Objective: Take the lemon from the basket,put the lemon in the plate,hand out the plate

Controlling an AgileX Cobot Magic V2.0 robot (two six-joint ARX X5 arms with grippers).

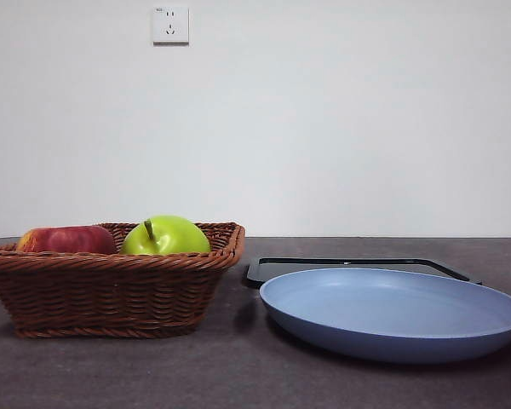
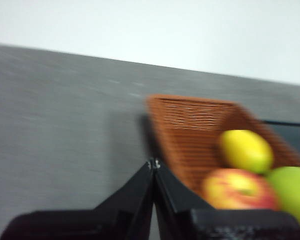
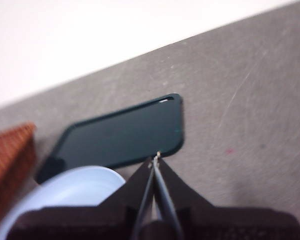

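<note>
Opening step, nothing yet taken: lemon (image 2: 246, 150) lay in basket (image 1: 111, 285) beside two apples, plate (image 1: 392, 311) bare on the surface; left pincer (image 2: 153, 163) and right pincer (image 3: 156, 156) both clenched, empty; left judged to need opening, then descending onto lemon.
</note>
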